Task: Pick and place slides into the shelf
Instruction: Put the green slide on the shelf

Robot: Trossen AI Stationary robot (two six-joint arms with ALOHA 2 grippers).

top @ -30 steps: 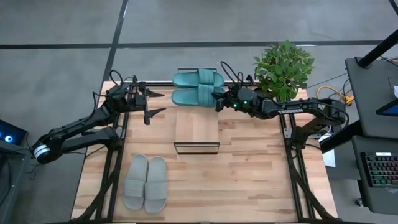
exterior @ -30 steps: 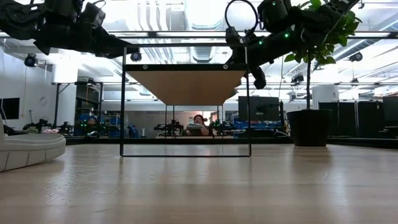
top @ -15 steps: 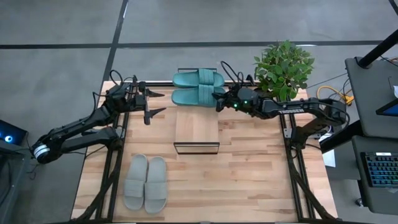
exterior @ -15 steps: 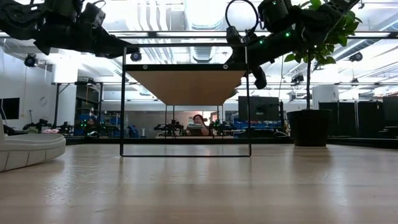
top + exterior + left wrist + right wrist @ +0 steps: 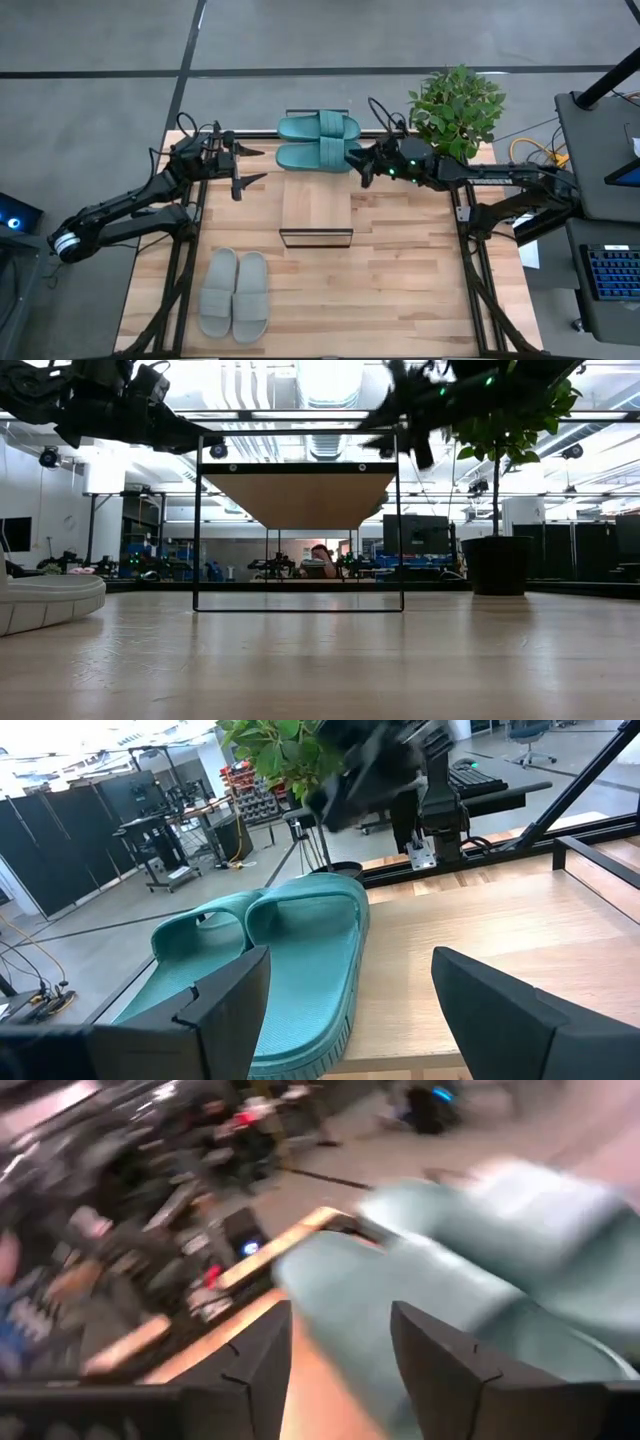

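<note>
- Listing near to far, the light grey pair (image 5: 234, 294) lies side by side flat on the desk (image 5: 400, 290) at its near left, well apart from both arms and not yet shelved
- Shelf (image 5: 316, 208): light wood plank on a thin black wire frame, standing mid-desk and running toward the far edge; the near part of its plank is bare
- Teal-green pair (image 5: 318, 140): both slides lie side by side on the far end of the shelf, straps up, so this half of the task looks done
- Right tool (image 5: 363, 166): just beside the nearer teal slide's end, fingers parted and nothing between them; the slide reads as released
- Right arm pose: stretched nearly level from the desk's right side across to the shelf's far end, passing close by the potted plant (image 5: 456, 108)
- Left tool (image 5: 243, 166): raised off the shelf's left flank, fingers spread wide and empty, pointing at the teal pair; its arm runs back toward the near-left corner, waiting
- Risk, as judged: a finger of the right tool could catch the teal slide's edge on drawing back and drag it off the plank, since the gap is slight
- Risk, as judged: the arm's elbow could brush the plant's leaves if it swings wide
</note>
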